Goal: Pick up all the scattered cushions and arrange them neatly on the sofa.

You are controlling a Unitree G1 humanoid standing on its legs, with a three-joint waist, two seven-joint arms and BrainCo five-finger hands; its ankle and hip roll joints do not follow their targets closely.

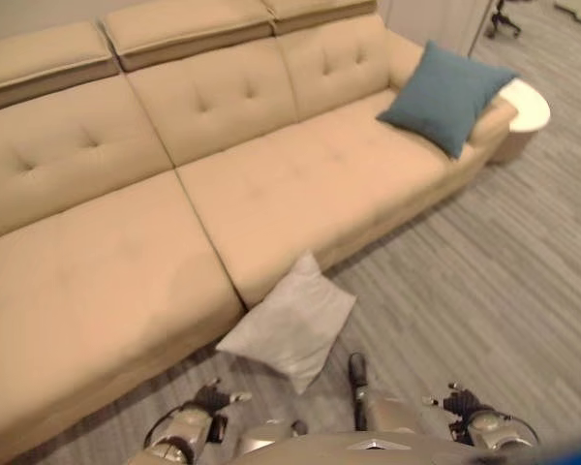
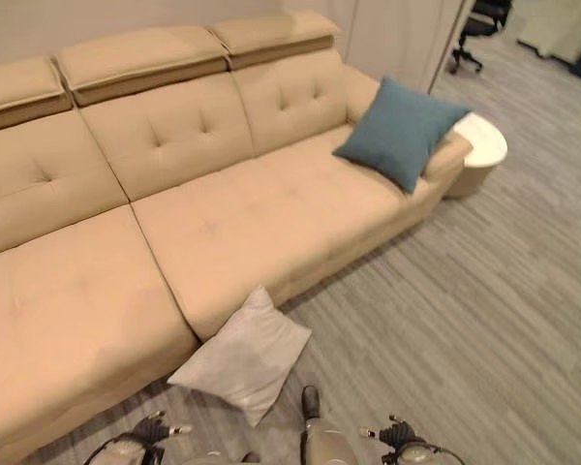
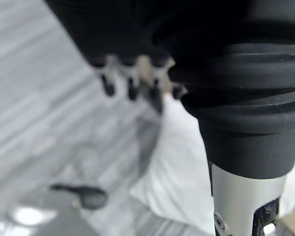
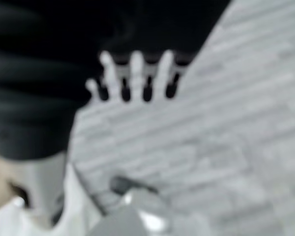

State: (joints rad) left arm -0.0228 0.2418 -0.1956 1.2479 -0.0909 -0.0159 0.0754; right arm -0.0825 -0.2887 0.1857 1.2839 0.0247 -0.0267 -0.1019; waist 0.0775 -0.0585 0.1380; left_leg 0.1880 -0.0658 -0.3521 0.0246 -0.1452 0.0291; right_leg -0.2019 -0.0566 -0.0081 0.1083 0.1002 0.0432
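left hand (image 3: 137,78): silver fingers, dark tips | right hand (image 4: 135,78): same | wrists: dark ribbed covers, silver-grey arms

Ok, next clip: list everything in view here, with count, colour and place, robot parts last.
sofa: one, beige, long, along the wall.
teal cushion: one, leaning on the sofa's far right armrest.
grey cushion: one, light grey, on the floor, leaning against the sofa's front edge.
side table: one, white, round, beside the right armrest.
office chair: one, black, far corner, partly visible.
floor: grey wood-look planks.
left hand: fingers relaxed, holding nothing, above the floor near the grey cushion.
right hand: fingers straight, holding nothing, above the floor.
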